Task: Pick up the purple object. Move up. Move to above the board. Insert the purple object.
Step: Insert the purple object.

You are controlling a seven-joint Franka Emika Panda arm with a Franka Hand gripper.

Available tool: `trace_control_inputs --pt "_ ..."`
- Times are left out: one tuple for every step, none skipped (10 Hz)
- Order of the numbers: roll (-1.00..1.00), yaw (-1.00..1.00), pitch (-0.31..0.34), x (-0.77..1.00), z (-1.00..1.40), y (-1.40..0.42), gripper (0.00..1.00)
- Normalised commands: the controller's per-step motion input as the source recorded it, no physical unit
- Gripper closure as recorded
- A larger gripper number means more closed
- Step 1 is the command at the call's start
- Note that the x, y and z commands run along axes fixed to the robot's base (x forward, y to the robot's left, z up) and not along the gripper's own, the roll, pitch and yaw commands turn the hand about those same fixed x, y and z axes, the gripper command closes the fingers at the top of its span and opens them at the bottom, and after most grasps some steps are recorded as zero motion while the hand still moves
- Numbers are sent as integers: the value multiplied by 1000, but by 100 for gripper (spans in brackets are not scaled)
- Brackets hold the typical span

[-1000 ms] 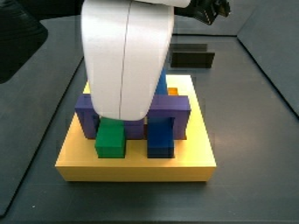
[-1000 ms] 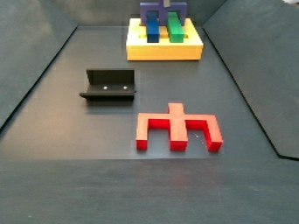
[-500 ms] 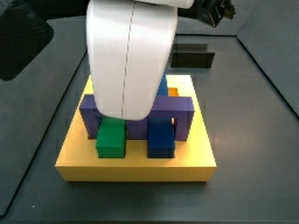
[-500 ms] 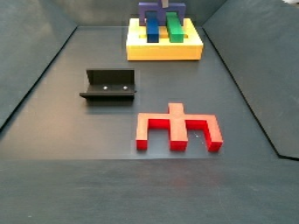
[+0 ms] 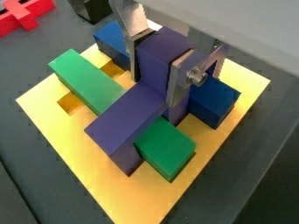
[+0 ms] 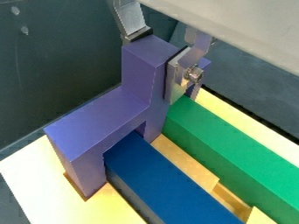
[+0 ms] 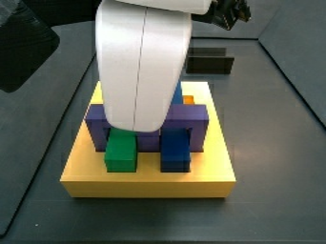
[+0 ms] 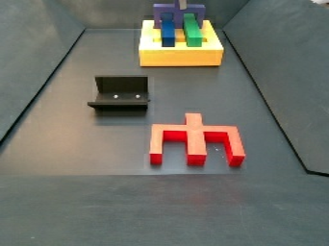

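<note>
1. Gripper (image 5: 163,66): directly over the board (image 5: 70,140); its silver fingers (image 5: 131,31) flank the purple object (image 5: 146,105) at mid-bar, closed against its 2 faces.
2. Purple object (image 7: 192,116): seated on the board, bridging the green bar (image 5: 87,74) and blue bar (image 6: 163,179) crosswise; long axis 9 to 3 o'clock in a side view; insertion appears complete; release comes next.

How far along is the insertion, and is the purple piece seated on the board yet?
Pick-up, lift and transfer look done: the purple object sits on the yellow board, straddling the green bar and blue bar. In hand: the gripper is at the board, its fingers flanking the piece's top bar. Full seating is hard to judge. Left: release and retreat.
</note>
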Motion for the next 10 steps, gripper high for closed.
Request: trace_control_inputs --pt "190 157 34 0 -103 0 100" --pt "134 43 0 37 -369 0 100" --pt "83 0 0 91 -686 0 100" --pt "23 0 -3 169 -714 0 100" --pt "19 0 -4 97 -749 0 100" --pt "71 0 0 0 -851 37 100" --pt "54 0 -6 -17 -894 17 100" --pt "109 0 26 0 -77 0 100" --pt "16 0 0 0 0 0 100" --pt "0 0 0 0 0 0 100"
